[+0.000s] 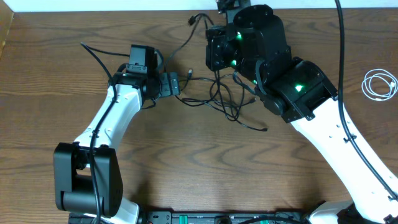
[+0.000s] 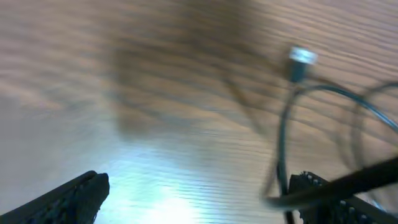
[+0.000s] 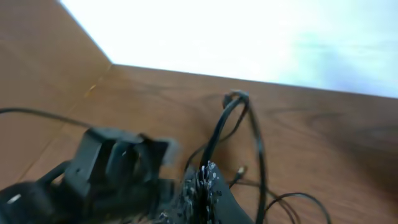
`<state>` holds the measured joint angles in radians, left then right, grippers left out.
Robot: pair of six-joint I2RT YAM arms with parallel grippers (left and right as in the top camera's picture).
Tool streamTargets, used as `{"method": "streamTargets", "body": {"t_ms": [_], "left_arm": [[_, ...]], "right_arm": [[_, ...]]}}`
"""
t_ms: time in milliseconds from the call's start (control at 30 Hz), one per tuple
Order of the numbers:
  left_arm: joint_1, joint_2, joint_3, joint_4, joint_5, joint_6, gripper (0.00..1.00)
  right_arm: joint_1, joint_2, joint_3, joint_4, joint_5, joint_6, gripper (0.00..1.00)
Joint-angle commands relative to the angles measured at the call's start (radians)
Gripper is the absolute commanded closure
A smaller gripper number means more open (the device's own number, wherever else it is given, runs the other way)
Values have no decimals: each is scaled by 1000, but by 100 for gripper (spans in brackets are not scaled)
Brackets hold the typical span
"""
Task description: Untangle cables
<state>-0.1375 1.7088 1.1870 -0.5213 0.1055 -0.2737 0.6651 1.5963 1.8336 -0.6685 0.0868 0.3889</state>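
The black cables [image 1: 225,94] lie tangled on the wooden table between the two arms. My left gripper [image 1: 178,84] stands open at the tangle's left edge. In the left wrist view its fingertips [image 2: 84,191] are wide apart over bare wood, and a black cable [image 2: 283,143] with a silver plug [image 2: 303,59] loops past the right one. My right gripper [image 1: 216,66] is above the tangle's far side. In the right wrist view the right gripper [image 3: 204,177] is shut on a black cable [image 3: 219,127] that rises in a loop from its tips. A coiled white cord [image 1: 379,84] lies far right.
The left arm's gripper body [image 3: 115,163] sits lower than and to the left of the right gripper. A thick black arm wire [image 1: 341,56] runs down the right side. The table's far edge [image 3: 249,74] is just beyond the loop.
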Motion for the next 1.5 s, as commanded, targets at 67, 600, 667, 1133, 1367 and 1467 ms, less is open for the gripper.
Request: {"method": "streamTargets", "body": {"t_ms": [67,600,667,1133,1367,1467], "left_arm": [[7,-14,-3,-39,-264,-156,2],[48,-14,-3,-52,-246,-185,2],[48,-14,-3,-46,-218,-185,2],[47,-14,-3,33,278,46,2],[47,-14,-3,26,504,60,2],[47,-14,-3,17,535,60,2]], "right_arm": [[-5,-17,19,50,139,-17,99],[-21,-21,18,-5,240,-54,99],[-32,-19,18,-60,287,-53,99],[-74,42,18,-319,297,54,99],[-97,108,18,-435,296,132,99],[-102,143,18,-459,296,138,99]]}}
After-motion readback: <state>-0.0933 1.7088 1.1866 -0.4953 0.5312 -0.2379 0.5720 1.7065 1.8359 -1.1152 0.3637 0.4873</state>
